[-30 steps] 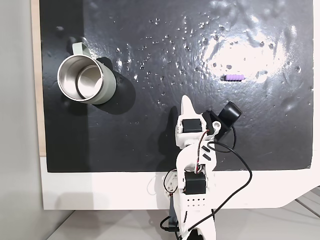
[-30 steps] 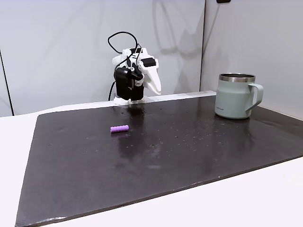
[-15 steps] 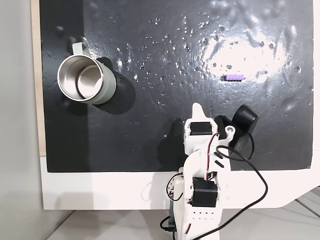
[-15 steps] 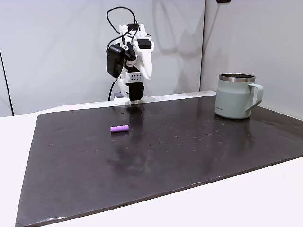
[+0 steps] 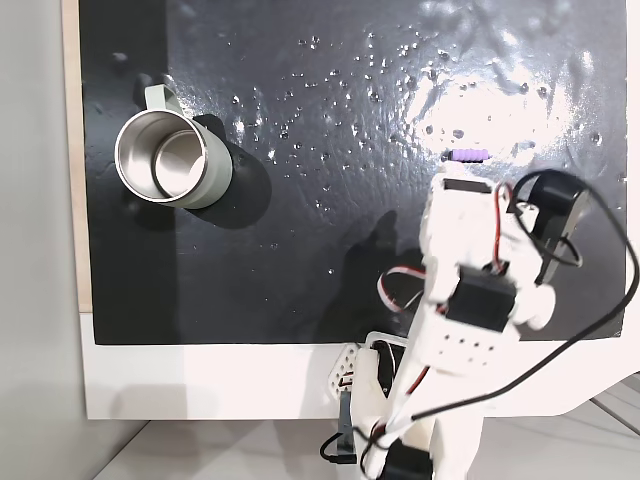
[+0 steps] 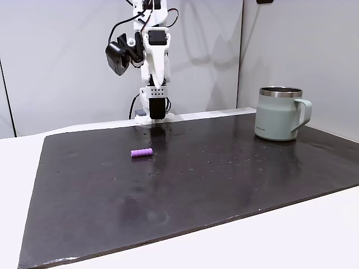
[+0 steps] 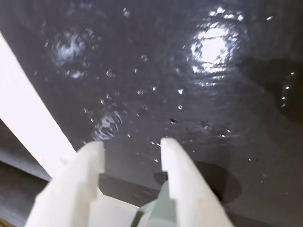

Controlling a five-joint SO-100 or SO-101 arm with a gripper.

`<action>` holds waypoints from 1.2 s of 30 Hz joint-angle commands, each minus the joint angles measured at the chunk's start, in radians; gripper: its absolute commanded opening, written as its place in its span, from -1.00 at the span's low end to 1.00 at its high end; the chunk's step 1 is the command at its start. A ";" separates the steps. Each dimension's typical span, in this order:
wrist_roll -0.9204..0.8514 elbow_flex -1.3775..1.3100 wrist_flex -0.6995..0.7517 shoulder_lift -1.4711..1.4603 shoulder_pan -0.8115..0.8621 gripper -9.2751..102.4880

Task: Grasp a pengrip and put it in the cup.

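The purple pengrip (image 5: 467, 155) lies on the black mat, right of centre in a fixed view from above and left of centre in a fixed view from the side (image 6: 142, 152). The sage-green cup (image 5: 175, 160) stands upright at the mat's other end, steel inside showing, handle to the side (image 6: 279, 115). My arm (image 6: 155, 56) is raised high over its base, well above the mat. In the wrist view my gripper (image 7: 130, 149) is open, with white fingers (image 7: 175, 161) apart and bare mat between them. It holds nothing.
The black mat (image 6: 224, 185) is glossy and dotted with small shiny bumps. A white table edge (image 5: 200, 380) runs along the arm's side. The arm's black cable (image 5: 600, 320) loops out beside it. Grey walls stand behind the base.
The arm has risen from a folded, low pose to a tall one and swung right in the top view, toward the pengrip's side. Pengrip and cup have not moved.
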 commanded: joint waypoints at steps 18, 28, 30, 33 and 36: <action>-0.104 -0.709 0.284 -0.747 0.147 -0.46; -0.167 -0.848 0.284 -0.946 0.187 -0.46; -0.170 -0.888 0.284 -0.985 0.193 -0.46; -0.175 -0.943 0.285 -1.043 0.199 -0.46; -0.178 -0.974 0.285 -1.091 0.199 -0.46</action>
